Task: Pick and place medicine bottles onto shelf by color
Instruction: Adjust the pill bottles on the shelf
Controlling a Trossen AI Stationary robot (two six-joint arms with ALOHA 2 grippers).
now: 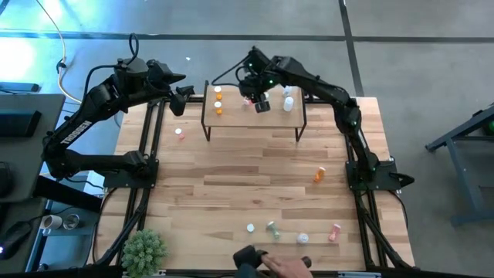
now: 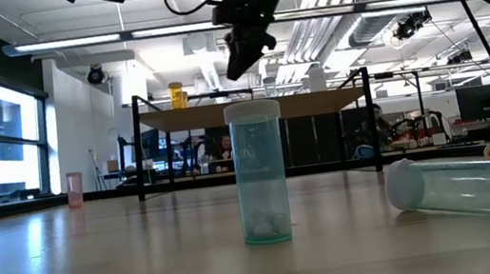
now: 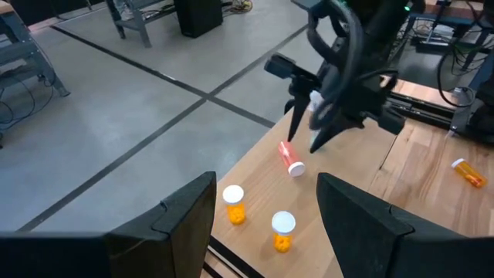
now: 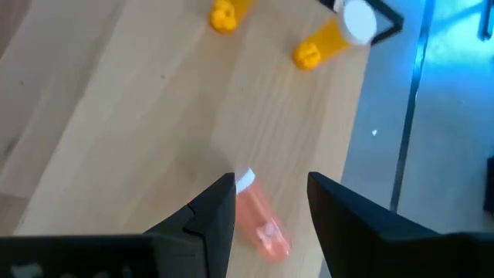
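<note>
While the right tool (image 1: 260, 103) hangs over the shelf (image 1: 254, 123), we see its fingers parted and holding nothing, with a pink bottle (image 4: 261, 220) lying on its side on the shelf board just below them. Two orange bottles (image 3: 234, 205) stand upright near that pink one, toward the shelf's left end, and a whitish bottle (image 1: 288, 103) sits toward the right end. Our left tool (image 1: 182, 98) hovers just off the shelf's left end, its fingers spread wide and empty. On the worktop (image 1: 231, 185), a white-capped pink bottle (image 1: 179, 133) stands near the left side, an orange one (image 1: 319, 174) lies to the right, and several more sit near the front edge: a clear one (image 2: 260, 173) upright, another clear one (image 2: 473, 185) on its side, and a pink one (image 1: 334, 232). A plant (image 1: 143, 249) stands at the front left corner.
</note>
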